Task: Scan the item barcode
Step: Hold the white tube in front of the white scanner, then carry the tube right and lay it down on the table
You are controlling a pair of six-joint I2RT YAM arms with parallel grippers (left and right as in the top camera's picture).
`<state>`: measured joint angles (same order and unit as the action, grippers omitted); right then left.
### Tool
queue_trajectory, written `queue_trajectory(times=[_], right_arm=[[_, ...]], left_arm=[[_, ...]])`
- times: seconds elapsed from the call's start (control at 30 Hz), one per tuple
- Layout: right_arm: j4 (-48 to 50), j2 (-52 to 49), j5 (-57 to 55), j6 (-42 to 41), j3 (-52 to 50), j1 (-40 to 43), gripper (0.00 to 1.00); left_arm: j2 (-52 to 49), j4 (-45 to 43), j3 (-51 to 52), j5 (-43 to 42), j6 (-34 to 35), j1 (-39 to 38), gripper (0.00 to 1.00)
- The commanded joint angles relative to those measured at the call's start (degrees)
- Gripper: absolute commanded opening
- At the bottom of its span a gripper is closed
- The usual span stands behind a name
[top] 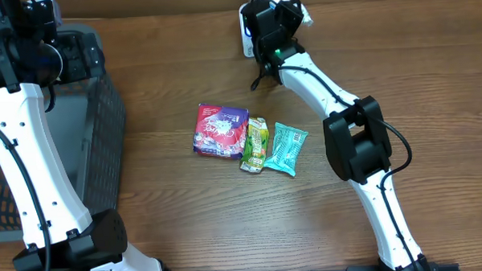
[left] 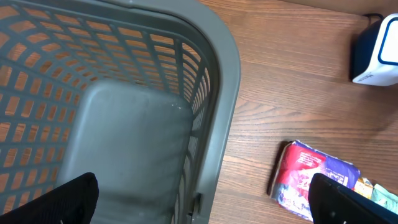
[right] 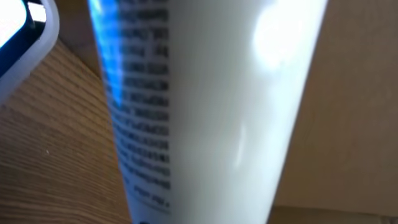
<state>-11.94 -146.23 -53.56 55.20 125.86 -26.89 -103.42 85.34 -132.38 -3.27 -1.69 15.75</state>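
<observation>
From overhead, I see the right gripper (top: 275,20) closed narrow on a white item (top: 291,7), held just beside the scanner (top: 246,35). Three snack packets (top: 253,141) lie well apart from the scanner, toward my side (purple, green and teal, side by side). A basket (top: 104,116) sits far to the scanner's left.

On the left wrist view, the left gripper (left: 202,196) hangs over the basket with its jaws spread wide and nothing between them.

The right wrist view is filled by the white item, probably a tube, its blurred print lit blue, with the scanner's edge just left of it.
</observation>
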Motion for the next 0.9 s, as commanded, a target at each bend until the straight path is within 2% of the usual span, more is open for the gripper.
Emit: queue_trajectory(times=[0.0,0.23,0.37,0.5,0.63,0.77,0.8,0.87], right_arm=[[0.66,1.09,-0.59,2.27,1.6,-0.57,0.04],[-7.65,1.09,3.19,0.66,1.6,-2.05,0.04],[-8.17,1.09,1.53,-3.19,1.6,-2.84,0.04],[-8.17,1.2,1.31,-3.45,1.6,-3.87,0.04],[-9.81,2.97,1.92,-8.0,1.6,-5.09,0.04],[-21.18,9.92,11.65,-16.48,1.6,-6.51,0.04],[-26.91,13.75,17.51,-19.96,1.6,-6.82,0.04],[-32.04,18.1,23.23,-25.24,1.6,-6.84,0.04]], left_arm=[[0.35,-0.09,-0.11,-0.66,-0.9,-0.5,1.0],[0.33,-0.11,-0.11,-0.63,-0.9,-0.5,1.0],[0.35,-0.11,-0.11,-0.66,-0.9,-0.5,1.0],[0.35,-0.09,-0.11,-0.66,-0.9,-0.5,0.99],[0.35,-0.09,-0.11,-0.63,-0.9,-0.5,0.99],[0.35,-0.09,-0.11,-0.66,-0.9,-0.5,1.0],[0.35,-0.11,-0.11,-0.66,-0.9,-0.5,0.99],[0.35,-0.09,-0.11,-0.66,-0.9,-0.5,1.0]])
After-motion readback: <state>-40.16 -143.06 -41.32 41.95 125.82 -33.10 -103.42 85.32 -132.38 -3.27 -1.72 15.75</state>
